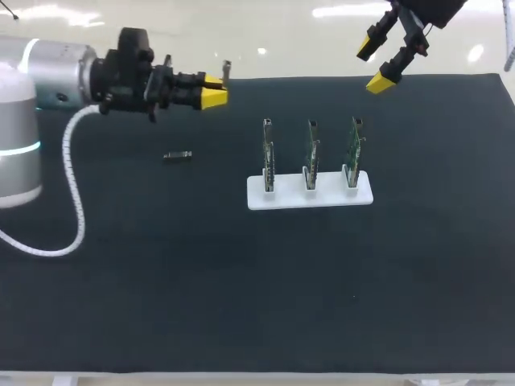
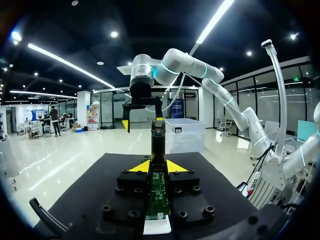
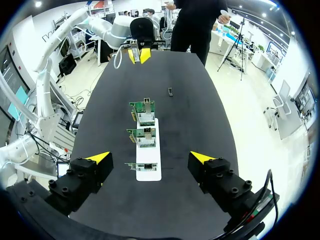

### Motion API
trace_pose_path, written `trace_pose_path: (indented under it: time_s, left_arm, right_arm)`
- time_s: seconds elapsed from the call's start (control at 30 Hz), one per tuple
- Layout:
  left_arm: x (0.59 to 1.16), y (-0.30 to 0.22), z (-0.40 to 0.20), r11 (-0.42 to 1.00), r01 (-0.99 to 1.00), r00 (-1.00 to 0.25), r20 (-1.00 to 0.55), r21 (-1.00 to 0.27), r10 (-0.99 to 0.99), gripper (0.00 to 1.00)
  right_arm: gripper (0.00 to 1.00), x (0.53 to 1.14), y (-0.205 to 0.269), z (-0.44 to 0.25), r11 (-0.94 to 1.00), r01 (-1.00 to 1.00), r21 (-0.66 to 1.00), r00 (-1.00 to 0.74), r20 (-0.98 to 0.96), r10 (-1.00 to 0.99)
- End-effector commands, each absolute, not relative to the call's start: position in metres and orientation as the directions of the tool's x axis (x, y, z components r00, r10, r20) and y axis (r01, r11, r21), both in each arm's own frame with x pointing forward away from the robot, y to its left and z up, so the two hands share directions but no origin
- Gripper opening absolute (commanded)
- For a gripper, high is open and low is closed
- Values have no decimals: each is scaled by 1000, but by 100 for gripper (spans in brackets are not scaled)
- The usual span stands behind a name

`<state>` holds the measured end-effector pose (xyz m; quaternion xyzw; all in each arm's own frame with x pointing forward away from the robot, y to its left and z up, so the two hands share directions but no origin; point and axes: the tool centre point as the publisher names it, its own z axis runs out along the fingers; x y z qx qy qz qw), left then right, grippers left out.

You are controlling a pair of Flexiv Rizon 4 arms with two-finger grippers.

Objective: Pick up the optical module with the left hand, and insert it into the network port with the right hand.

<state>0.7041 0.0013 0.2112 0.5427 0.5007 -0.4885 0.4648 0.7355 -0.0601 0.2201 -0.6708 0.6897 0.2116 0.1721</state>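
Black counter [image 1: 241, 281] is topped by a white stand [image 1: 310, 199] of circuit boards [image 1: 312, 149]. Above the counter, the right hand [image 1: 375, 64] is spread wide; the left hand [image 1: 214, 96] is pinched on the upright optical module [image 2: 158, 142], judged light, rigid, slick, best gripped across flat sides.

White plastic base [image 1: 310, 195] w/ three upright green circuit boards [image 1: 311, 153] stands mid-table: main obstacle, only slim gaps btwn boards. Small dark metal block [image 1: 177, 155] lies flat to its left, well apart. Black-topped table [image 1: 241, 297] is bare across the near side. Left gripper [image 1: 213, 97], clamped on a small grey metal optical module [image 2: 158, 150], hangs over far-left. Right gripper [image 1: 374, 64], fingers spread, hangs over the far edge beyond the boards.
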Motion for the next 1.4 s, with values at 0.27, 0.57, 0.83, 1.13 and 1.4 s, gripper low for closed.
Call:
trace_pose_path:
  time_s: [0.27,0.57,0.83,1.13,1.4]
  left_arm:
    - [705,-43,204,-57,998,35,-996,30,88,0]
    - [706,-55,203,-45,999,34,-996,30,87,0]
    - [706,-55,203,-45,999,34,-996,30,87,0]
    - [706,-55,203,-45,999,34,-996,30,87,0]
    - [706,-55,203,-45,999,34,-996,30,87,0]
  right_arm:
    - [100,735,-60,220,10,-998,59,-40,-523,-852]
    - [100,735,-60,220,10,-998,59,-40,-523,-852]
    - [100,735,-60,220,10,-998,59,-40,-523,-852]
    - [100,735,-60,220,10,-998,59,-40,-523,-852]
    - [100,729,-35,222,81,-992,102,-126,-601,-790]
